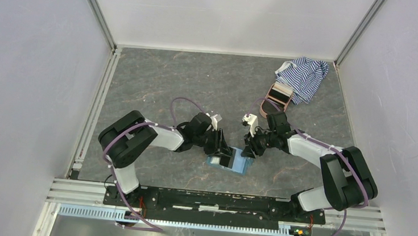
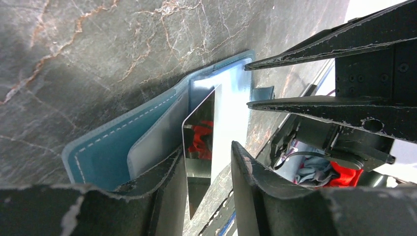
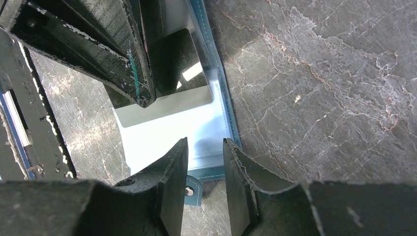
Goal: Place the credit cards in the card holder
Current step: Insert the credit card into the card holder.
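Note:
The teal-blue card holder [image 1: 231, 161] lies open on the grey marbled table between my two arms, pale blue inside up [image 2: 103, 152] [image 3: 162, 132]. One shiny dark credit card [image 2: 201, 132] [image 3: 172, 69] lies tilted, its far end tucked into a pocket of the holder. My left gripper [image 1: 223, 153] [image 2: 206, 150] is open around the card's near end: the card lies against one finger, with a gap to the other. My right gripper [image 1: 249, 150] [image 3: 205, 142] [image 2: 247, 84] is open too, its fingertips over the holder's edge by the snap tab, pinching nothing.
A blue-white striped cloth [image 1: 303, 75] lies at the back right. Next to it is a pink rectangular case [image 1: 277, 95] with dark flat things inside. White walls close in the table on the left, right and back.

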Action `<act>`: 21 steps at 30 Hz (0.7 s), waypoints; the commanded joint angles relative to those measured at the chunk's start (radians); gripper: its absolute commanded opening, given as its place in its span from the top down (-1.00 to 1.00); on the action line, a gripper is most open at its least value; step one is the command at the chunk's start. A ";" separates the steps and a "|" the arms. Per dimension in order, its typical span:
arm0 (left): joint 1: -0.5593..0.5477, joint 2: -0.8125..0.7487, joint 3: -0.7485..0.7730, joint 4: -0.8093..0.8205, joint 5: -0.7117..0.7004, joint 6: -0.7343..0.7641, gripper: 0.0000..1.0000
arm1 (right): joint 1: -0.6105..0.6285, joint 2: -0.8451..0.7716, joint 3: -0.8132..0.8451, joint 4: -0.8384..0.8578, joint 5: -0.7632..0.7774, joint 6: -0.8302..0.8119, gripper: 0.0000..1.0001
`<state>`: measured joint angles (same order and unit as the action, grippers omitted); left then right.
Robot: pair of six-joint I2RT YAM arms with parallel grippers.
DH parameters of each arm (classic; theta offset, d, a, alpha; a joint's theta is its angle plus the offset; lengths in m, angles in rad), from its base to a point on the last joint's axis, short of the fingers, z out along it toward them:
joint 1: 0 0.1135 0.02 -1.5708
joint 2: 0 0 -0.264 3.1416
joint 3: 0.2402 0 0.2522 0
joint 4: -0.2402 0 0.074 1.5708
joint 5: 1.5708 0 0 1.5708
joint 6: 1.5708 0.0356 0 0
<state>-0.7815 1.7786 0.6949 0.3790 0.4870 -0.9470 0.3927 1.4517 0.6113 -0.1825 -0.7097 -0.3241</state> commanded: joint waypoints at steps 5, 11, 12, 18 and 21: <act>-0.035 -0.051 0.069 -0.257 -0.144 0.115 0.10 | 0.005 0.003 0.029 0.002 -0.022 -0.016 0.22; -0.050 -0.086 0.091 -0.321 -0.199 0.125 -0.07 | 0.016 0.019 0.030 -0.002 -0.019 -0.018 0.23; -0.052 -0.090 0.096 -0.329 -0.204 0.129 -0.09 | 0.018 0.019 0.030 -0.001 -0.017 -0.018 0.23; -0.061 -0.089 0.116 -0.346 -0.205 0.138 -0.11 | 0.020 0.023 0.033 -0.004 -0.011 -0.019 0.24; -0.077 -0.074 0.146 -0.372 -0.215 0.146 -0.11 | 0.022 0.023 0.033 -0.005 -0.011 -0.020 0.24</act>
<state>-0.8421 1.7058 0.7975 0.0830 0.3218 -0.8658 0.4068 1.4658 0.6167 -0.1829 -0.7177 -0.3241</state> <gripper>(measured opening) 0.551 0.385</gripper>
